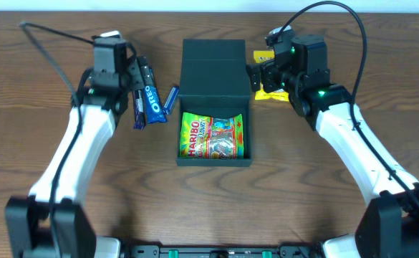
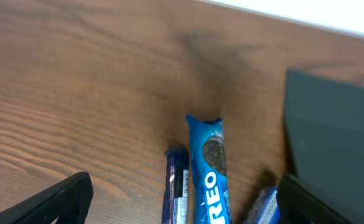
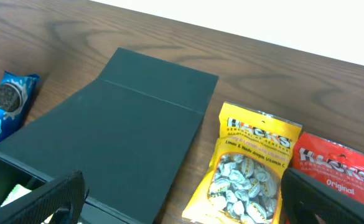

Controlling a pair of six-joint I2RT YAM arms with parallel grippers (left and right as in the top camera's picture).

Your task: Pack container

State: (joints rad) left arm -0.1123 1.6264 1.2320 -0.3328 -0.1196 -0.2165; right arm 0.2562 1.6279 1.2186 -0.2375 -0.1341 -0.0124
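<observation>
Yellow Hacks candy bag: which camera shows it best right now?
Right wrist: the yellow Hacks bag lies nearly whole, label readable, beside the container. Overhead shows only yellow scraps behind the right arm; left wrist shows none.

The container (image 1: 215, 162) is set mid-counter (image 1: 66, 215), with its lid (image 1: 213, 75) laid back behind it. A Haribo packet (image 1: 212, 136) is laid flat inside the container, toward its near wall. To the left, an Oreo packet (image 1: 152, 102) is flanked by two slimmer bars (image 1: 139, 113), one of them just beside the container. To the right of the lid, two sweet packets (image 3: 250, 168) are placed side by side.
</observation>
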